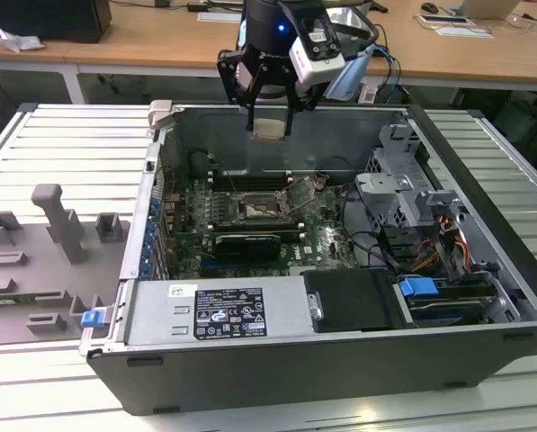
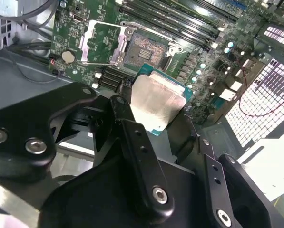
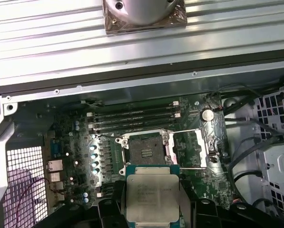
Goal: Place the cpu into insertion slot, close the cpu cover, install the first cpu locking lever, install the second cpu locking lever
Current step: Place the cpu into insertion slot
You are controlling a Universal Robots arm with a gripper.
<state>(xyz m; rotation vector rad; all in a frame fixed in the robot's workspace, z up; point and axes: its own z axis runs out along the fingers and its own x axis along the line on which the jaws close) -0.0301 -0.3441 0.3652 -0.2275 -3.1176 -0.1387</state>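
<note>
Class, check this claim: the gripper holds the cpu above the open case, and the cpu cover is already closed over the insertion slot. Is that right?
No. The cpu cover stands open beside the bare insertion slot, as the first wrist view shows. The gripper does hold the cpu above the open case.

Our cpu point(image 3: 152, 197) is shiny silver-grey with a thin green edge. We see the insertion slot point(image 3: 145, 147), dark with a silver rim, in the middle of the green board point(image 3: 199, 176).

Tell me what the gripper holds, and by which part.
The gripper holds the cpu, pinched by two opposite side edges, its metal top facing both wrist views.
</note>
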